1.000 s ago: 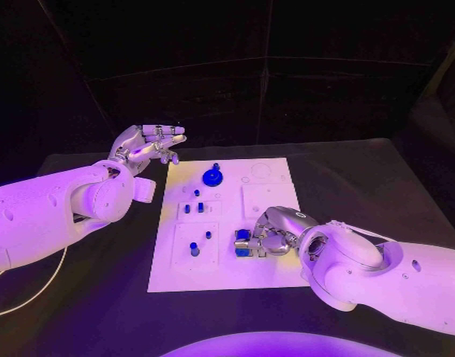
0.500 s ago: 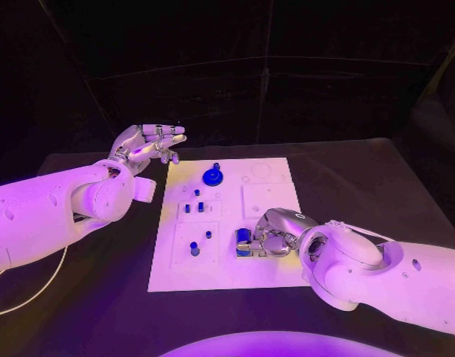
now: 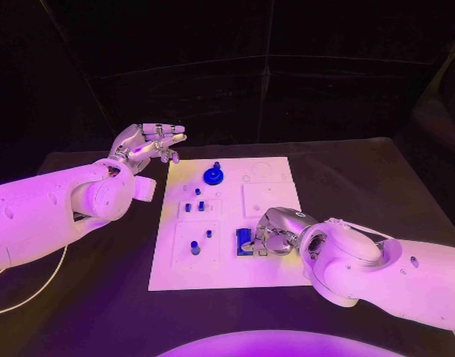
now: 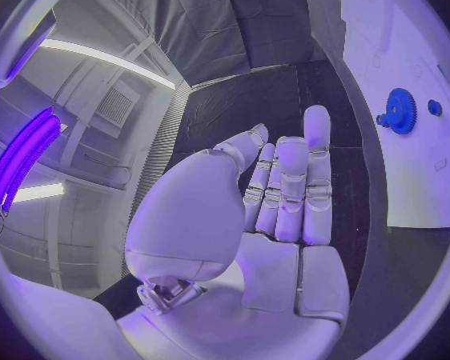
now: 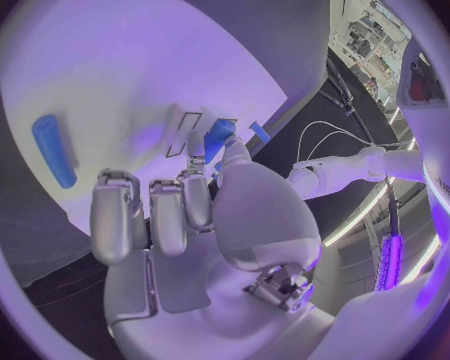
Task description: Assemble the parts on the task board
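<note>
The right robot hand (image 3: 268, 236) partly covers a blue part (image 3: 244, 242) near the task board's (image 3: 270, 277) near right corner; the part's shape is hard to tell. The black desk (image 3: 367, 178) sits in a dark room. The left robot hand (image 4: 275, 192) hovers spread, holding nothing, beside the board's far left corner, near the blue gear (image 4: 399, 110).

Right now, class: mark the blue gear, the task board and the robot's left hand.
blue gear (image 3: 213, 177), head view, on its round face.
task board (image 3: 268, 197), head view, on a bare white patch.
left hand (image 3: 147, 143), head view, on the palm.
</note>
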`<state>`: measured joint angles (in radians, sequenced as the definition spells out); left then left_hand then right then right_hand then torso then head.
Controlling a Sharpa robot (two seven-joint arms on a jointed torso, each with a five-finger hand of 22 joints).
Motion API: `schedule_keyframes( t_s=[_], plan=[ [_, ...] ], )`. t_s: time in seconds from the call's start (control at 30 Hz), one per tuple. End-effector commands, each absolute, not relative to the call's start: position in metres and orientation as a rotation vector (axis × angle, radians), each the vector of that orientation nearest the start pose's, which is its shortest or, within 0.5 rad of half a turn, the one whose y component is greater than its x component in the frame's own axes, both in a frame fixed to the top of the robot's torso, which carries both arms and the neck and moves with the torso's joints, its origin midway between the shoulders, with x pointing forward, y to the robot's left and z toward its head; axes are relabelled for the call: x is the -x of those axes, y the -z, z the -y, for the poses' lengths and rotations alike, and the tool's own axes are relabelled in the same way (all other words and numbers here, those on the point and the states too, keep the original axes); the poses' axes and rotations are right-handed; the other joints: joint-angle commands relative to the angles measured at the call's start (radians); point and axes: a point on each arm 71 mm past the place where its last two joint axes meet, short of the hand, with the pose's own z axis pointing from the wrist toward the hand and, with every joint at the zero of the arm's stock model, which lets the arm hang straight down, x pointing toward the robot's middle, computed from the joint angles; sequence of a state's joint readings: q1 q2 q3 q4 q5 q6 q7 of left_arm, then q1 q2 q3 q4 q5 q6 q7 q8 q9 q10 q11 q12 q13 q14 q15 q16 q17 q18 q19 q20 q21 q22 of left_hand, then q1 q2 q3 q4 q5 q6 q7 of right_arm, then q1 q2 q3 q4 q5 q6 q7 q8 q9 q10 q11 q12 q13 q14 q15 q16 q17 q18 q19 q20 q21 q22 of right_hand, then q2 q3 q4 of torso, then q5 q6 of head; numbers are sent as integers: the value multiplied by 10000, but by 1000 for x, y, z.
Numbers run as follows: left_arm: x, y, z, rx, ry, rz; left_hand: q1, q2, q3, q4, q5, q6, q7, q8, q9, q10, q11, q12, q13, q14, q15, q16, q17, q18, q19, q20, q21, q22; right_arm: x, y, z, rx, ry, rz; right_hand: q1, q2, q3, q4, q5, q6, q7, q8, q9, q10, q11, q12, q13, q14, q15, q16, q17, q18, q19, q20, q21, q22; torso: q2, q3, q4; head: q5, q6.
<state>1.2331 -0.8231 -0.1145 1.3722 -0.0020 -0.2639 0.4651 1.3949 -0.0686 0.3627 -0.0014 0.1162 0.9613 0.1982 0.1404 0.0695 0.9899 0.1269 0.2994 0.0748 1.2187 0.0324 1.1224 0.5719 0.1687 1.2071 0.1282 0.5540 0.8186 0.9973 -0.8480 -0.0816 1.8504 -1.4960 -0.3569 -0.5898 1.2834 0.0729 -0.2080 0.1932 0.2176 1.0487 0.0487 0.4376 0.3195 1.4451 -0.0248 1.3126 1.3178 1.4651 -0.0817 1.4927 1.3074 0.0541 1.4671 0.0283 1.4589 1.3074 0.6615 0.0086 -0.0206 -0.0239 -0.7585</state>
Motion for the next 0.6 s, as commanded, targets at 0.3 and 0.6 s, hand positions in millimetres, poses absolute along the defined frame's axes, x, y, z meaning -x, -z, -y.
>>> schedule_keyframes(
  t_s=[0.3, 0.6],
  plan=[
    [-512, 191, -246, 10688, 14853, -13703, -52, 18, 20, 31, 8, -55, -2, 71, -16, -96, -4, 46, -14, -14, 34, 64, -9, 132, -51, 33, -57, -13, -369, 254, 146, -1189, -5946, -19512, -210, -122, -374, 206, -165, -158, 92, -249, -19, 9, 67, -167, 226, 758, -20, -13, 1009, -81, 210, -29, -70, 590, -5, 10, 2, 0, 8],
    [-512, 191, -251, 10724, 14738, -13657, -52, 18, 20, 31, 8, -55, -2, 71, -16, -96, -4, 46, -14, -14, 34, 64, -9, 132, -51, 33, -57, -13, -358, 238, 188, -2810, -6977, -18799, 14, -71, -498, 239, 66, -744, 364, -794, -189, -177, 303, -451, 42, 747, 174, -41, 985, -56, 145, 143, -156, 475, -52, -3, -68, -14, 24]
  ],
)
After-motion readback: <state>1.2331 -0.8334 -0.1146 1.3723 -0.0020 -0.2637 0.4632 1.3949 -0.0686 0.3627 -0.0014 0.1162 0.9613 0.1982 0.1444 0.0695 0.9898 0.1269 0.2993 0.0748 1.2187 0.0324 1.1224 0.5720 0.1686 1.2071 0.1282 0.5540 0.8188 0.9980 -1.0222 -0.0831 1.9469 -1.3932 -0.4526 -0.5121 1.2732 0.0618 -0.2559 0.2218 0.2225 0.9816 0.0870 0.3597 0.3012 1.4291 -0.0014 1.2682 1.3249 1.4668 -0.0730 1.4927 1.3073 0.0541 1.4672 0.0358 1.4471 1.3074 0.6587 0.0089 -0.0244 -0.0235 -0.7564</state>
